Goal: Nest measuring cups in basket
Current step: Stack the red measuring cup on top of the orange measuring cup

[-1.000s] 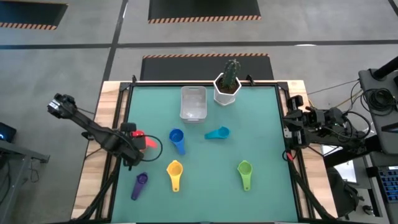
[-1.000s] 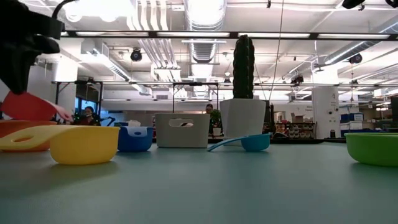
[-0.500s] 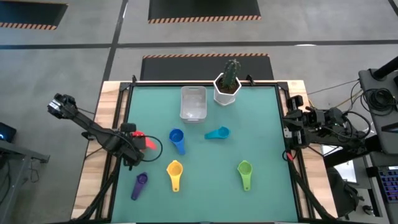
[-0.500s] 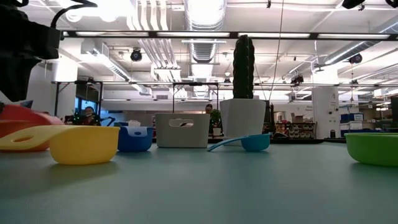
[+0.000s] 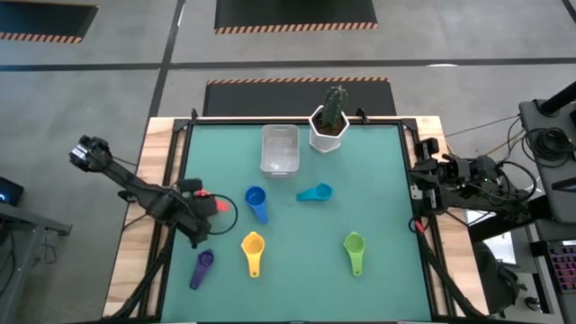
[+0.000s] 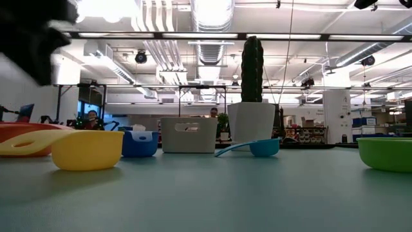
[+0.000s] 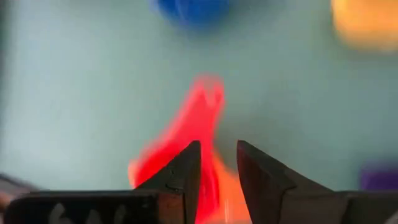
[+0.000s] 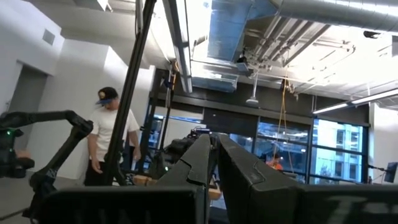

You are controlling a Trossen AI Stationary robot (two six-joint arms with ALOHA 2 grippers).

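Two arms frame the table. At the left edge the left gripper (image 5: 200,200) hovers over the red cup (image 7: 186,134), its fingers slightly spread and apart from the cup, which lies stacked on the orange cup (image 6: 19,136). Further right come the purple cup (image 5: 202,265), yellow cup (image 5: 253,248), blue cup (image 5: 256,200), the clear basket (image 5: 280,148) at the far edge, teal cup (image 5: 316,192) and green cup (image 5: 354,247). Off the right edge waits the right gripper (image 5: 419,187), fingers pressed together
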